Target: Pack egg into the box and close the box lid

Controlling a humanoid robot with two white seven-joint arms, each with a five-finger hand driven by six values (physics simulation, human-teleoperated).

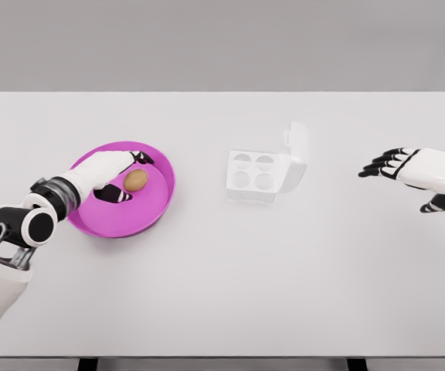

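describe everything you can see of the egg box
The egg box is a small white, plastic-looking carton with four round cups in a two-by-two grid, all empty. Its hinged lid stands open, tilted up and back on the right side. It sits on the white table near the middle, right of the pink plate. Neither hand touches it.

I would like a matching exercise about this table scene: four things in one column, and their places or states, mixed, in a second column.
Things:
1. egg
2. box
3. left hand
4. right hand

Places or states:
A. lid open, four empty cups
B. over the table's right side, fingers spread, holding nothing
C. lying in the pink plate
D. reaching over the plate, fingers around the egg

Pairs: 1-C, 2-A, 3-D, 4-B
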